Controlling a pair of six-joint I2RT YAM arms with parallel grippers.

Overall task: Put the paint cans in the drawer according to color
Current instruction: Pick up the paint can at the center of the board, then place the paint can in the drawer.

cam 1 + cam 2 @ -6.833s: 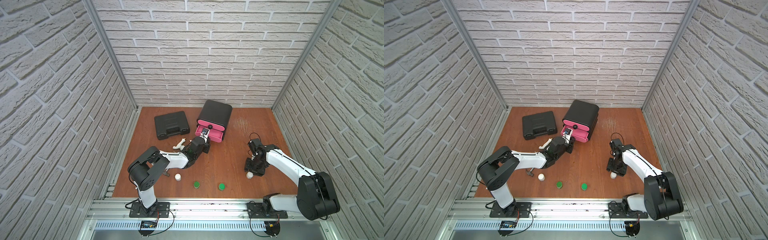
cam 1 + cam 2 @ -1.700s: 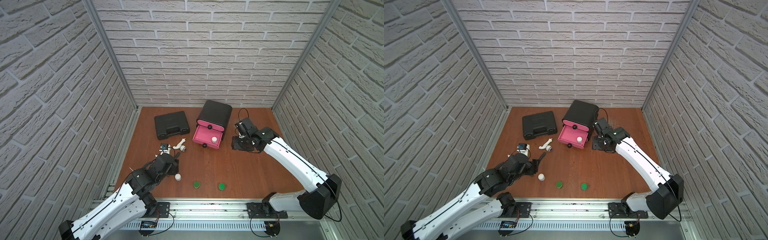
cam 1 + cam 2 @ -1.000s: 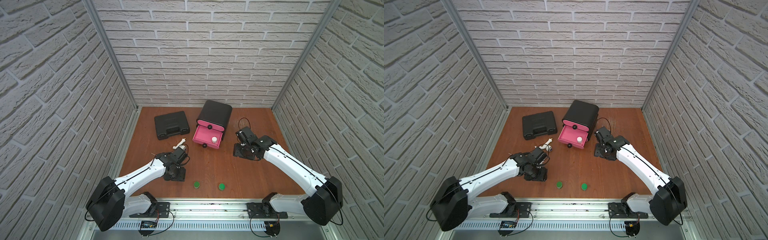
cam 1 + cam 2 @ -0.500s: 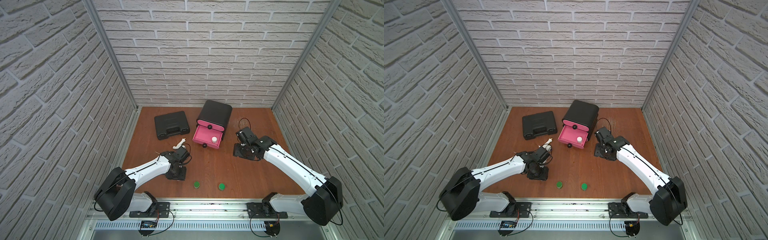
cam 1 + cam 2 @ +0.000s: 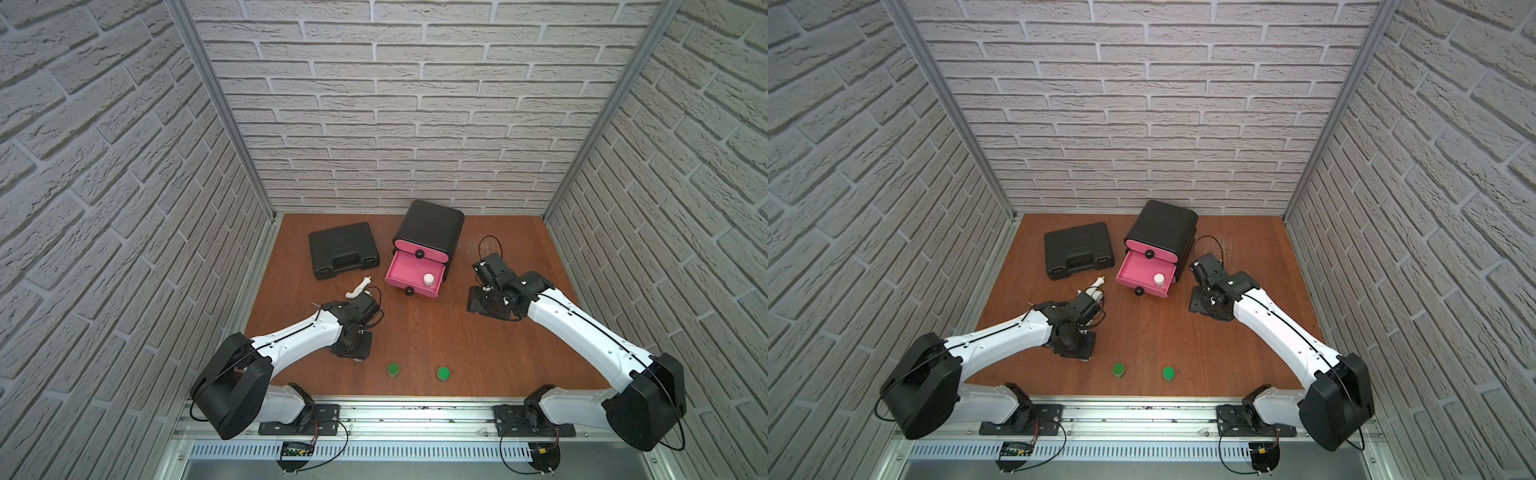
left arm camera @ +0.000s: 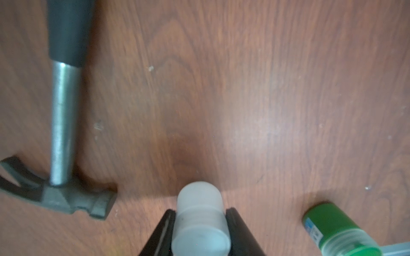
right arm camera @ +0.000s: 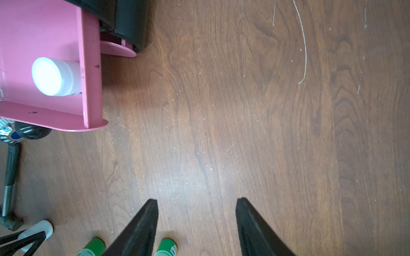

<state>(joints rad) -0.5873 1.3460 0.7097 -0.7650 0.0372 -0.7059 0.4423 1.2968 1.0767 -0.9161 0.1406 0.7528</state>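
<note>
Since one white can (image 5: 428, 279) already stands in the open pink drawer (image 5: 399, 268), by its front wall on the side nearer the right arm, the white pair looks half done. The 2nd white can (image 6: 200, 235) is at the front left of the table (image 5: 436, 332), w/ the left gripper (image 6: 200, 211) down over it. In the left wrist view both fingers (image 6: 165, 228) sit against its sides, so it's gripped, but it seems to rest on the wood, not yet lifted. The hammer (image 6: 63, 110) lies near it, not touching.

The green pair is untouched. The left green can (image 5: 393, 369) & the right green can (image 5: 443, 372) stand apart from each other near the table's front edge, well away from the drawer unit (image 5: 430, 224).

No orange-yellow cans show anywhere. They may be behind the closed top drawer (image 5: 436, 255), but I can't tell.

The right gripper (image 7: 197, 201) hangs over bare wood just beside the unit, fingers spread, nothing btwn them.

My read is that approx a quarter of what's visible is stowed. What's left is to lift the 2nd white can & set it next to its twin. The greens then need a drawer of their own, & none other is open yet. So there's also closing this one & pulling another, prob. a job for the free arm.
</note>
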